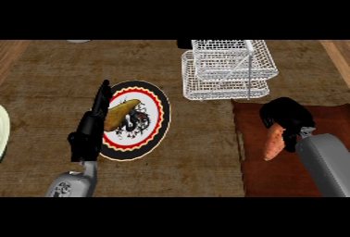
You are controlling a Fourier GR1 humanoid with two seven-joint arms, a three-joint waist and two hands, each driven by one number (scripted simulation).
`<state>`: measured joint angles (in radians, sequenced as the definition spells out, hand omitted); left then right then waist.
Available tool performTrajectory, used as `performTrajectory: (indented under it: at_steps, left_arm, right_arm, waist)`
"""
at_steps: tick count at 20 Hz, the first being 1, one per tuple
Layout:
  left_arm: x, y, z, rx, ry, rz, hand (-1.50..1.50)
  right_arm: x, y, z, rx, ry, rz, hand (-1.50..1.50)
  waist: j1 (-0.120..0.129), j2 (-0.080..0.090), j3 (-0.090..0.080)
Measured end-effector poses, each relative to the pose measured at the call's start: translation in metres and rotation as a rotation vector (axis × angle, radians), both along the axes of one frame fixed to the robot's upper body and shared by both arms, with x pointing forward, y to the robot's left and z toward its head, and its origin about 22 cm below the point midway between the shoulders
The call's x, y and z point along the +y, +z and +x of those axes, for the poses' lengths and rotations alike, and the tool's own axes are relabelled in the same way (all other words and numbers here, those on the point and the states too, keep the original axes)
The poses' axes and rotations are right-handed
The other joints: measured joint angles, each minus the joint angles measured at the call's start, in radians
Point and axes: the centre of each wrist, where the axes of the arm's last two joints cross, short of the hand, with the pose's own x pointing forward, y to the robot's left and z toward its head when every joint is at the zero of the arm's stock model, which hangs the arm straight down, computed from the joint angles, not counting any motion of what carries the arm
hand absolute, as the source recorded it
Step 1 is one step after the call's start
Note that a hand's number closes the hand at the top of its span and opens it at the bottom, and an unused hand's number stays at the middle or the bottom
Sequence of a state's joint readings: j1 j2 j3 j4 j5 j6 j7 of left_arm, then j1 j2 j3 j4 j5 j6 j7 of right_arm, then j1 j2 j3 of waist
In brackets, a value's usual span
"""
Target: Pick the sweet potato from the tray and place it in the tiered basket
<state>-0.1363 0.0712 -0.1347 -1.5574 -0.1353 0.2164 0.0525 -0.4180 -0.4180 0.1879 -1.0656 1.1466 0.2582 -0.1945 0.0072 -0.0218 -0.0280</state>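
Note:
An orange sweet potato [275, 143] hangs lengthwise under my right hand [287, 116], whose fingers curl round its upper end, above the reddish-brown tray [328, 115] at the right. The white wire tiered basket [228, 69] stands beyond the tray, up and to the left of that hand. My left hand [91, 125] stays open with straight fingers pointing up along the left rim of a round plate.
The round plate [156, 115] has a black, red and yellow rim and carries a brown potato-like item [120, 115]. A pale green object [3, 132] shows at the left edge. A grey object [78, 41] peeks in at the top.

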Motion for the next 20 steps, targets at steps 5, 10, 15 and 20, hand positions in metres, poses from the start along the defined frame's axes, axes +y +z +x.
performTrajectory:
  at_steps: [5, 10, 15, 20]
  left_arm:
    - [0.0, 0.0, 0.001, 0.006, 0.002, -0.005, 0.0]
    - [0.002, -0.001, 0.001, 0.005, 0.002, -0.004, 0.0]
    - [0.002, 0.005, 0.003, 0.0, 0.005, -0.006, 0.0]
    - [-0.001, 0.002, 0.003, 0.0, 0.003, -0.006, 0.0]
  right_arm:
    - [0.088, 0.009, 0.007, -0.065, -0.165, -0.123, 1.5]
    - [0.168, 0.047, -0.003, -0.186, -0.318, -0.15, 1.5]
    - [0.215, 0.118, -0.019, -0.341, -0.427, -0.11, 1.5]
    - [0.233, 0.19, -0.041, -0.483, -0.421, 0.023, 1.5]
  waist:
    - [-0.008, -0.005, 0.002]
    - [-0.006, 0.001, 0.016]
    - [-0.001, 0.005, 0.023]
    - [-0.001, 0.009, 0.025]
